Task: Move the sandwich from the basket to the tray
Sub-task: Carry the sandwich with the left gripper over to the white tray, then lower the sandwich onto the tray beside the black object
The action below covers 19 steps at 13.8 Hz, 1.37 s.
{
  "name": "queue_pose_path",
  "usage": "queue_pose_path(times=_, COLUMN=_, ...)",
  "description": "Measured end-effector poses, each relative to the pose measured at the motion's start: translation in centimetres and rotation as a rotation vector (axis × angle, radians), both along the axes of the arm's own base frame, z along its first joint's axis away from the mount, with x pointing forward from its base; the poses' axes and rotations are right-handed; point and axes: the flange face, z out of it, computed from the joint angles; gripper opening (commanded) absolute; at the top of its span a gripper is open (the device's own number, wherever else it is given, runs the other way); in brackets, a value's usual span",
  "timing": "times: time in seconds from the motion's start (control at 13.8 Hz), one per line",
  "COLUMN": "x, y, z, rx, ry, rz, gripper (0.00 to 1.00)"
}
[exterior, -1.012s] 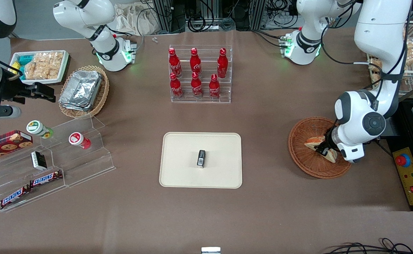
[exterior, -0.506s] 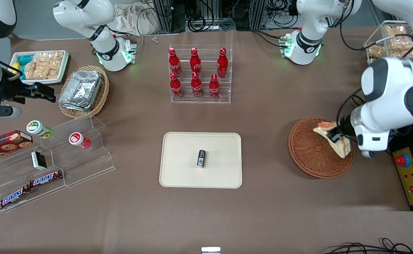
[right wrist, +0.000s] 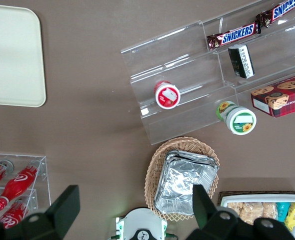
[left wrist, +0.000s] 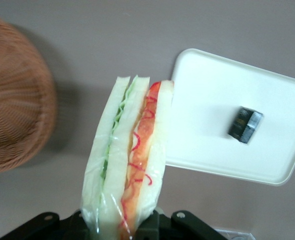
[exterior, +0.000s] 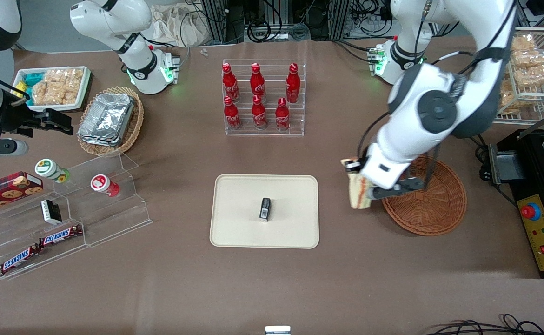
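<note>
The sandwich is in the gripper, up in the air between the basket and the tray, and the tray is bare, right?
Not quite: the tray is not bare; the front view shows a small dark packet on it. The gripper does hold the sandwich aloft between basket and tray.

The sandwich [left wrist: 130, 160] is wrapped in clear, glossy film and pinched in the black plastic end effector [left wrist: 122, 227] beside the rough woven wicker basket [exterior: 432, 204]. The tray [exterior: 239, 195] looks smooth, matt cream plastic on the matt brown surface [exterior: 346, 279].
</note>
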Motion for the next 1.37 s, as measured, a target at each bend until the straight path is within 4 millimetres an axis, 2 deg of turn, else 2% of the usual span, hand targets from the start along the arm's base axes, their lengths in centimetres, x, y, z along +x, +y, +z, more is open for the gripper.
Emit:
queue_pose_path(times=0.14, x=-1.0, y=-4.3, z=-4.0, rx=0.046, ry=0.008, rz=-0.082, gripper=0.00)
queue_pose_path(times=0.29, x=-1.3, y=-7.4, z=-9.6, rx=0.089, ry=-0.006, rz=-0.110, gripper=0.00)
queue_pose_path(times=0.43, x=-1.6, y=-9.3, z=-15.4, rx=0.109, ry=-0.009, rz=-0.141, gripper=0.00)
queue_pose_path(times=0.58, x=-1.7, y=-10.2, z=-19.7, rx=0.124, ry=-0.020, rz=-0.173, gripper=0.01)
queue_pose_path(times=0.65, x=-1.7, y=-10.5, z=-20.8, rx=0.132, ry=-0.026, rz=-0.178, gripper=0.23)
queue_pose_path(times=0.72, x=-1.8, y=-10.7, z=-21.5, rx=0.142, ry=-0.026, rz=-0.181, gripper=0.28)
queue_pose_path(times=0.87, x=-1.7, y=-10.8, z=-22.2, rx=0.148, ry=-0.039, rz=-0.182, gripper=0.56)
queue_pose_path(times=0.94, x=-1.5, y=-10.9, z=-22.5, rx=0.142, ry=-0.057, rz=-0.175, gripper=0.93)
queue_pose_path(times=1.01, x=-1.4, y=-11.0, z=-22.7, rx=0.142, ry=-0.076, rz=-0.170, gripper=1.00)
queue_pose_path(times=1.23, x=-1.0, y=-11.2, z=-22.5, rx=0.143, ry=-0.108, rz=-0.105, gripper=1.00)
queue_pose_path(times=1.37, x=0.0, y=-11.5, z=-20.3, rx=0.127, ry=-0.143, rz=-0.001, gripper=1.00)
